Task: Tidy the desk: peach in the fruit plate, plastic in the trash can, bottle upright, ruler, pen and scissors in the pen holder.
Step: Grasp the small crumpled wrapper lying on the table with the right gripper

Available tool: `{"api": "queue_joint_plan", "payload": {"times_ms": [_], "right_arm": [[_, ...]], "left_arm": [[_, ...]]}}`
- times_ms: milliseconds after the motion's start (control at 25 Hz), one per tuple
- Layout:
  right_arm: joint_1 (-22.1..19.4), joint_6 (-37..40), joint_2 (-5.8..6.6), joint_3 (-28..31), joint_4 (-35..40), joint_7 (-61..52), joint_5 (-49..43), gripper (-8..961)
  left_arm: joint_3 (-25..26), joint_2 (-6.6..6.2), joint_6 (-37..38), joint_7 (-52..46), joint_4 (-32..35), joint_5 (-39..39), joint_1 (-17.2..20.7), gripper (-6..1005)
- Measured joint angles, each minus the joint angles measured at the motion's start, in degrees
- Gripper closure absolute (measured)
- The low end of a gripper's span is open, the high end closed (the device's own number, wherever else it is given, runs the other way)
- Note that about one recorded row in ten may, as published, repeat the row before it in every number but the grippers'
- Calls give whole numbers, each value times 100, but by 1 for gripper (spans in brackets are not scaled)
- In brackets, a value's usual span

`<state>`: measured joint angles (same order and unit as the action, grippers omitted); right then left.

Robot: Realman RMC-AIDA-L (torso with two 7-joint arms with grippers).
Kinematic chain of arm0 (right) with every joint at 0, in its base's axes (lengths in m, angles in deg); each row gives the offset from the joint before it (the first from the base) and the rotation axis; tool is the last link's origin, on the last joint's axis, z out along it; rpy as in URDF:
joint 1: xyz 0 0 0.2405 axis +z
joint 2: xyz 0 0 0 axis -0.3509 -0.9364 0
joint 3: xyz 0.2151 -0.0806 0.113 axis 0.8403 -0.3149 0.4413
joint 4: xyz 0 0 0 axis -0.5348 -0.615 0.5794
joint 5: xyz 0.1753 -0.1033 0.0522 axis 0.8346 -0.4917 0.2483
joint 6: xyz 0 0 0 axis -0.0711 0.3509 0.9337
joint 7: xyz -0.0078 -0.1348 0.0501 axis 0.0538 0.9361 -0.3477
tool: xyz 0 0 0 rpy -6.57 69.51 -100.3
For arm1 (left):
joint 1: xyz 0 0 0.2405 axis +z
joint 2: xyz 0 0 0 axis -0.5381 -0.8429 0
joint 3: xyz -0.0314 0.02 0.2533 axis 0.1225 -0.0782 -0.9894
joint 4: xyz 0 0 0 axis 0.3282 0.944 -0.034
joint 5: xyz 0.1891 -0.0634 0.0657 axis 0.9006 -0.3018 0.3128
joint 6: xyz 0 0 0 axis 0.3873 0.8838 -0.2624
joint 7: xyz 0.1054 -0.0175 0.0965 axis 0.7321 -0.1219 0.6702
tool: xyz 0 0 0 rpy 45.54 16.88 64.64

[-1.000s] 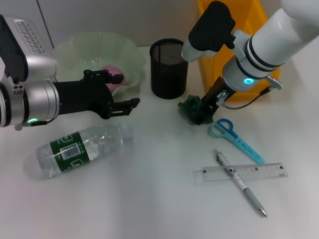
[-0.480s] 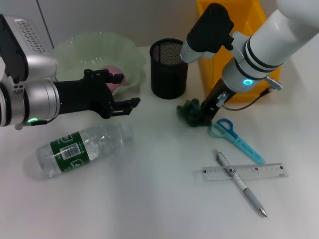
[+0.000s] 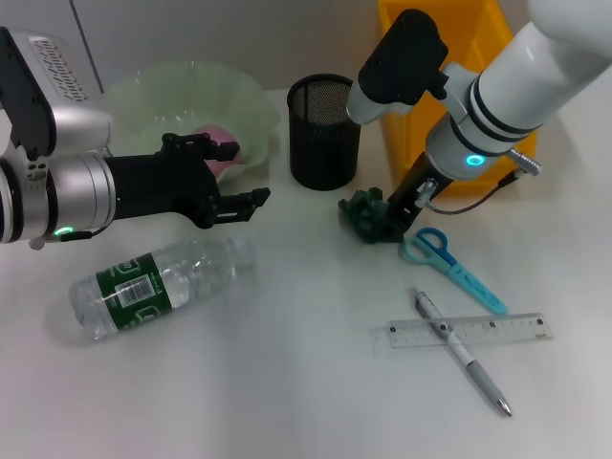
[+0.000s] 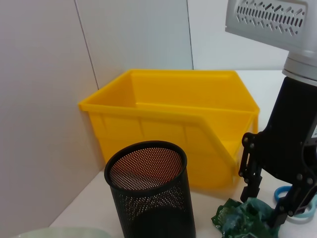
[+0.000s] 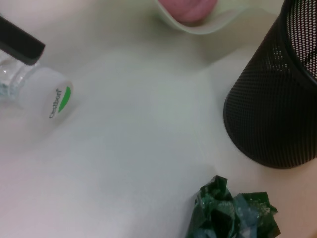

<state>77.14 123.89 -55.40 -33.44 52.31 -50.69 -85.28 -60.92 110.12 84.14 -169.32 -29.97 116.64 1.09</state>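
Observation:
The crumpled green plastic (image 3: 364, 212) lies on the desk in front of the black mesh pen holder (image 3: 324, 131). My right gripper (image 3: 394, 216) is closing on its right side; the left wrist view shows the fingers (image 4: 249, 168) pressed into the plastic (image 4: 241, 218). Behind it stands the yellow trash can (image 3: 402, 21). The pink peach (image 3: 219, 142) rests in the pale green fruit plate (image 3: 182, 91). Lying on its side is the clear bottle (image 3: 153, 282), below my open left gripper (image 3: 239, 174). Scissors (image 3: 449, 258), ruler (image 3: 464, 331) and pen (image 3: 463, 354) lie at the front right.
The pen crosses over the ruler. The bottle's cap (image 5: 52, 96) points toward the pen holder (image 5: 277, 109). A grey wall runs behind the yellow trash can (image 4: 168, 109).
The right gripper has shifted slightly down, and the plastic has been squeezed and nudged left. The left arm has not moved.

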Motion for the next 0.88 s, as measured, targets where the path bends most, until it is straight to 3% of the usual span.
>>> {"api": "queue_joint_plan", "payload": {"times_ms": [200,640,880], "right_arm": [[12,-4,-10,-19,4,4,0,483],[35,-14,-13,-86,-2,-12,0,604],[17,-14,-9,-87,40,-18,0,759]], "left_arm": [[-1,0,0,0,0,0,0,281],[0,7,9,0,0,0,0,282],[0,9,1,0,0,0,1,282]]}}
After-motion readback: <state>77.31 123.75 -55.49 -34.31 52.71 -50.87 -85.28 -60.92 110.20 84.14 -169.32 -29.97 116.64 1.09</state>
